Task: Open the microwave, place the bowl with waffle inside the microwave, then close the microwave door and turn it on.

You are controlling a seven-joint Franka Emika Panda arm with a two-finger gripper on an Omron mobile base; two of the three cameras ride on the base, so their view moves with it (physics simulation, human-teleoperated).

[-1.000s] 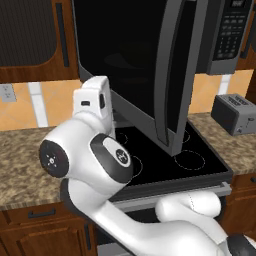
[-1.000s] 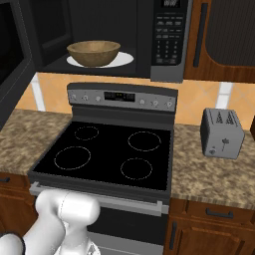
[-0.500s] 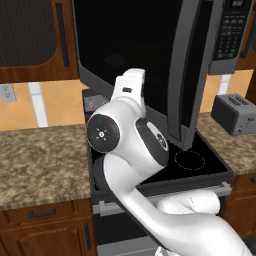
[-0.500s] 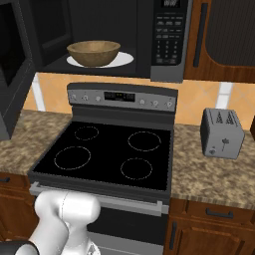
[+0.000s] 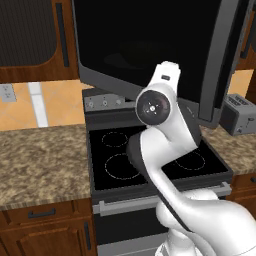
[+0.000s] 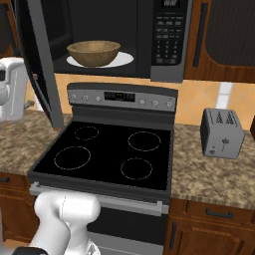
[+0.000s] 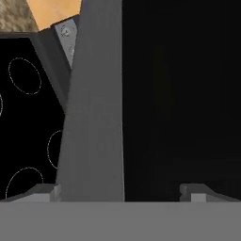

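Observation:
The microwave (image 6: 169,30) hangs above the stove with its cavity open. Inside, the tan bowl (image 6: 93,52) rests on a white round plate (image 6: 122,60). The waffle is hidden from view. The microwave door (image 6: 42,64) stands swung out on its left hinge, edge-on in the right base view. In the left base view it is a wide black glass panel (image 5: 150,45) with its grey handle (image 5: 220,65) at the right. My gripper (image 7: 120,193) is open, facing the door's grey frame (image 7: 94,103) and dark glass at close range. Whether it touches the door I cannot tell.
A black-topped stove (image 6: 109,154) lies directly below, with its control panel (image 6: 122,97) at the back. A grey toaster (image 6: 221,132) stands on the granite counter (image 6: 209,174) to the right. Dark wood cabinets (image 6: 224,40) flank the microwave. My arm (image 5: 165,145) rises over the stove.
The door has swung in from the far left toward the microwave's opening. My arm has risen and moved right along with it. The gripper stays open.

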